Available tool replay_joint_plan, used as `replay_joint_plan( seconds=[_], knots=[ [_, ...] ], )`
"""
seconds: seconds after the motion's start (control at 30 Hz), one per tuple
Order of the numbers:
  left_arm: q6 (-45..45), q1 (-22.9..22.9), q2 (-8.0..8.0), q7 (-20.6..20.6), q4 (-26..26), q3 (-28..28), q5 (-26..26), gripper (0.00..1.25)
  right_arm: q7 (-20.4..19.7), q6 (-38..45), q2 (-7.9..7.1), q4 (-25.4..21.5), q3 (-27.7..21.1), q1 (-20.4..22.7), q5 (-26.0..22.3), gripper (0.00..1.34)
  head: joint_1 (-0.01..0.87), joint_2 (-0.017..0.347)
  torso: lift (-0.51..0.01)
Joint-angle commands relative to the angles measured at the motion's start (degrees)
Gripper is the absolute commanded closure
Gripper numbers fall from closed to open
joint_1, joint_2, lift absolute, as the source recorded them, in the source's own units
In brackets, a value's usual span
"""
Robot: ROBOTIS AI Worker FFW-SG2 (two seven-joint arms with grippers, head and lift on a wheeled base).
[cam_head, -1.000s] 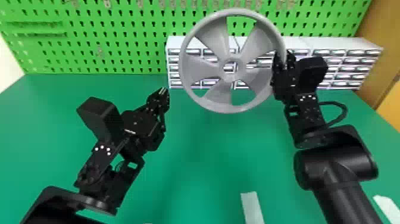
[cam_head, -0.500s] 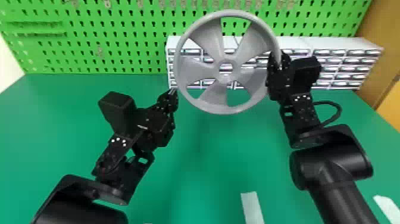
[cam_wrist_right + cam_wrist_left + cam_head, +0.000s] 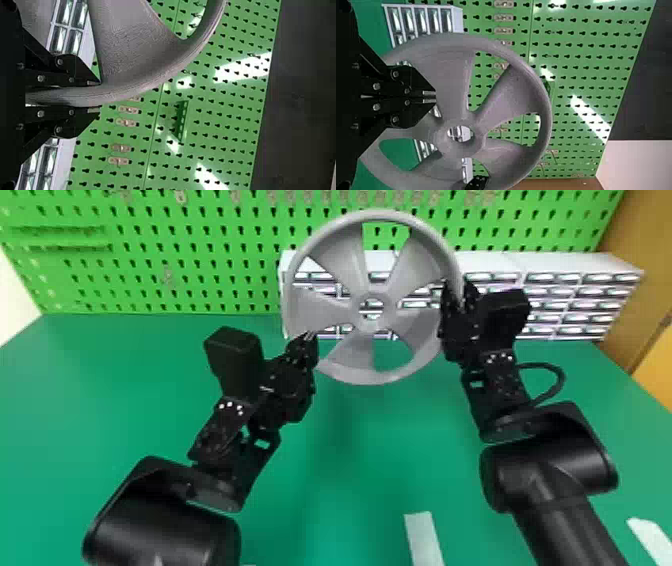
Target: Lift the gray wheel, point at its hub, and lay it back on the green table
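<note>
Right claw (image 3: 457, 297) has its two fingers closed on either side of the rim of the gray wheel (image 3: 325, 315), which is held upright above the green counter (image 3: 390, 460), in front of the drawer unit (image 3: 555, 297) and pegboard (image 3: 175, 290). Left claw (image 3: 311, 336) has its fingers together, nothing between them, tips toward the wheel; whether they touch it is hard to tell from these angles.
</note>
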Motion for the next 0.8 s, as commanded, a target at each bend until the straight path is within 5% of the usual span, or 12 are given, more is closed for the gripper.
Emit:
replay_joint_plan(
  seconds=[0.0, 0.77],
  knots=[
    [0.7, -2.5, -0.13, 0.2, 1.7, -1.4, 1.5, 1.23, -0.1, 0.0, 0.04, 0.1, 0.4, 0.1, 0.0, 1.22, 0.692, 0.048, -0.093],
    [2.2, -11.5, -0.66, 5.5, 8.6, -7.5, 2.6, 1.23, -0.1, 0.0, -0.32, 0.1, 1.7, 0.2, 0.1, 1.22, 0.692, 0.048, -0.093]
  ],
)
